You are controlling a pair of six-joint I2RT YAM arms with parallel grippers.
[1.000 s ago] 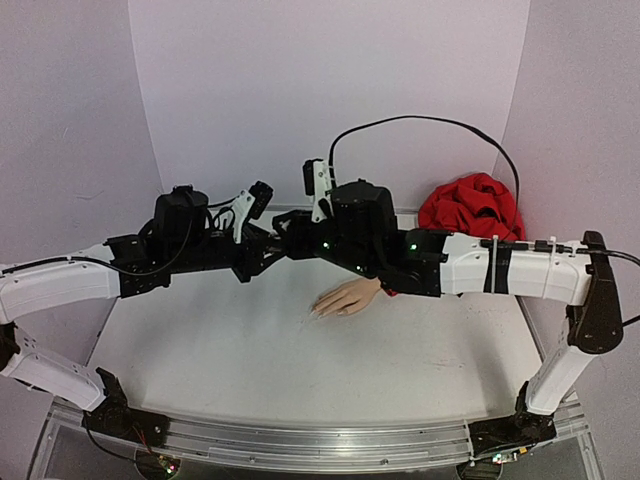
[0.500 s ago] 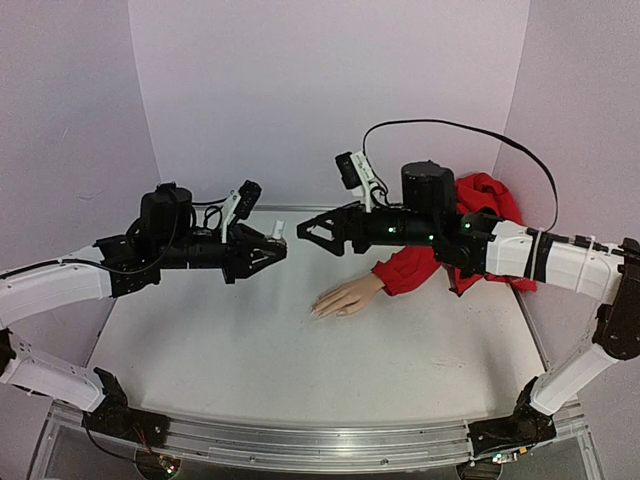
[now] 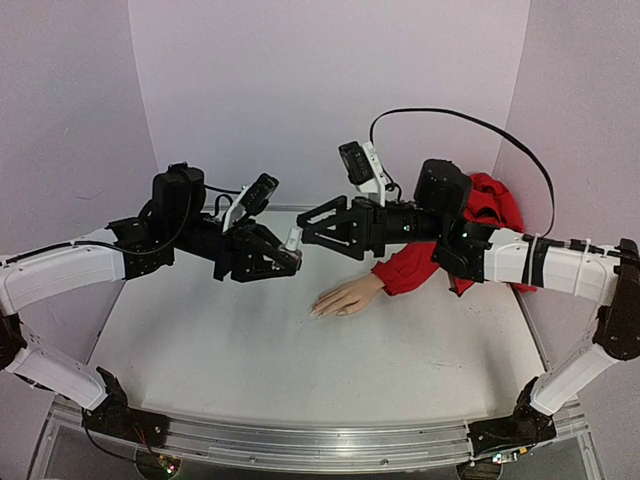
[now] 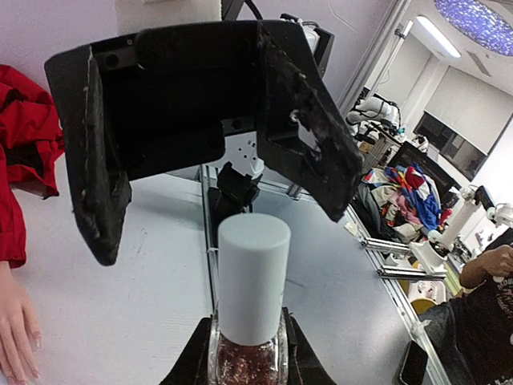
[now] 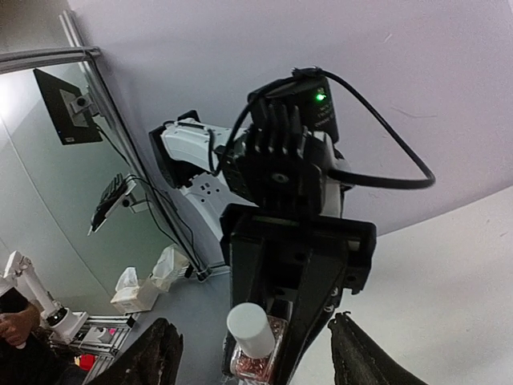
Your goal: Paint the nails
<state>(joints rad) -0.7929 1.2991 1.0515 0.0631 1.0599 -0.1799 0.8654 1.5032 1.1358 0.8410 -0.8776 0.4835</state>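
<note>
The pale mannequin hand (image 3: 348, 297) lies palm down mid-table, its red sleeve (image 3: 415, 268) running to the right. Its nails (image 3: 318, 310) point left and are tiny; they also show in the left wrist view as nails (image 4: 35, 341). Above and to the left of it, my left gripper (image 3: 287, 256) is shut on a glitter-red polish bottle (image 4: 248, 357) with a white cap (image 4: 252, 277). My right gripper (image 3: 318, 226) faces it, open. Its fingers (image 4: 96, 160) stand just to the right of the cap without touching it. From the right wrist, the bottle (image 5: 252, 337) sits between the right gripper's (image 5: 256, 349) spread tips.
A heap of red cloth (image 3: 480, 200) lies at the back right, against the wall. Both arms meet above the middle of the white table (image 3: 250, 360). Purple walls close off the back and both sides.
A second ago the two grippers were pressed together. The right one then opened and drew back to the right. Its open fingers are still just to the right of the cap; the left gripper moved slightly right.
</note>
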